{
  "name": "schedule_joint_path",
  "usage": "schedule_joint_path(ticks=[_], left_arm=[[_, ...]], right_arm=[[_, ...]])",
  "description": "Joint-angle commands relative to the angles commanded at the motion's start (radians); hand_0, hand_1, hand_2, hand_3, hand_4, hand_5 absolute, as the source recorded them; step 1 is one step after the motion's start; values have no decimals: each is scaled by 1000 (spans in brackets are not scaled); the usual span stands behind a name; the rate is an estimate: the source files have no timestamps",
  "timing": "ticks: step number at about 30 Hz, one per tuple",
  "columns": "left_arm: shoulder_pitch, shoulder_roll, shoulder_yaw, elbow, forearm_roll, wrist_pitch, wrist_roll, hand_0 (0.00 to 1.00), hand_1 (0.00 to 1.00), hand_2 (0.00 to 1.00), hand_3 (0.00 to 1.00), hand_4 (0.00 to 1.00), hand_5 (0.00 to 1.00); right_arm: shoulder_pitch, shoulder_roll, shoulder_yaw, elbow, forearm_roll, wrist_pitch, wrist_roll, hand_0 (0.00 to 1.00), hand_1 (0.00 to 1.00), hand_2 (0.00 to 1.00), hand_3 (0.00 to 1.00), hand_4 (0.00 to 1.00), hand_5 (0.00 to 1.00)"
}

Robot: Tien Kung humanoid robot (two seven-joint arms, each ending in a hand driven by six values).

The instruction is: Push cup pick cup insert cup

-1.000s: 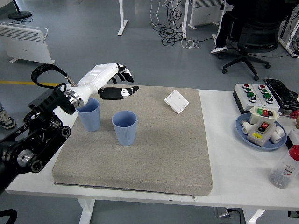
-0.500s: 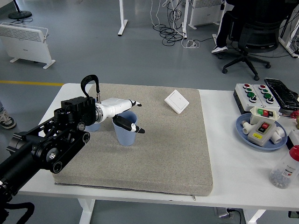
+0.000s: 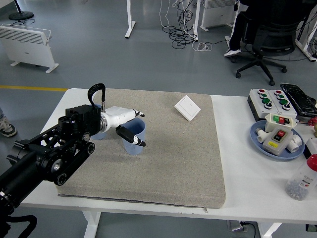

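Note:
Two blue cups stand on the left part of the grey mat (image 3: 173, 163). My left hand (image 3: 142, 130), white with black fingertips, reaches in from the lower left and is around the nearer cup (image 3: 131, 148). Its fingers (image 3: 138, 115) lie along the cup's far rim and the thumb crosses its near side. The cup stands upright on the mat. The second cup (image 3: 100, 134) stands just to its left, mostly hidden behind my wrist. My right hand is out of view.
A white switch plate (image 3: 187, 107) lies at the mat's far edge. On the right of the table are a button box (image 3: 270, 101), a blue plate (image 3: 257, 134) with switch parts, a black device (image 3: 297, 96) and a bottle (image 3: 302, 181).
My left hand came down from above the left cup to the nearer cup and is now open around it. The thumb has come down against the cup's near side.

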State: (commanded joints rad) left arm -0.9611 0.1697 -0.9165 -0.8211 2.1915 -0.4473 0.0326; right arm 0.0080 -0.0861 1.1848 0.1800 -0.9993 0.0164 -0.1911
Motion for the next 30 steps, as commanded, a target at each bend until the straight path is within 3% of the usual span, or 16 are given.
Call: schedule_joint_path(ticks=[1, 6, 7, 12, 13, 18, 19, 30], left_arm=[[0, 0, 2, -2, 7, 8, -9, 611, 754, 885, 788, 921, 452], [-1, 3, 11, -4, 16, 22, -27, 611, 754, 885, 788, 921, 452], [-1, 3, 12, -4, 15, 23, -28, 513, 694, 827, 703, 859, 367], [1, 5, 15, 2, 15, 24, -32, 513, 694, 827, 703, 859, 367], [0, 5, 16, 2, 17, 23, -34, 425, 627, 769, 634, 790, 277], [-1, 9, 14, 0, 19, 21, -40, 425, 627, 769, 634, 790, 277], [-1, 10, 14, -1, 22, 18, -41, 366, 574, 739, 587, 731, 156], [4, 17, 22, -11, 25, 5, -41, 378, 580, 765, 586, 715, 125]], right_arm=[[1, 0, 0, 0, -1, 0, 0, 693, 596, 618, 546, 106, 463], [4, 0, 4, 0, -5, -1, -1, 693, 596, 618, 546, 106, 463], [4, 0, 4, 0, -5, -1, -1, 694, 596, 617, 546, 106, 462], [6, 0, 4, 0, -6, -1, -1, 694, 596, 617, 546, 106, 462], [7, 0, 5, 0, -6, -1, -1, 693, 596, 616, 547, 106, 459], [8, 0, 6, 0, -8, -1, -2, 693, 596, 616, 547, 106, 459], [9, 0, 7, 0, -8, -1, -2, 693, 596, 617, 546, 106, 461], [11, 0, 12, 0, -12, -2, -1, 693, 596, 617, 546, 106, 458]])
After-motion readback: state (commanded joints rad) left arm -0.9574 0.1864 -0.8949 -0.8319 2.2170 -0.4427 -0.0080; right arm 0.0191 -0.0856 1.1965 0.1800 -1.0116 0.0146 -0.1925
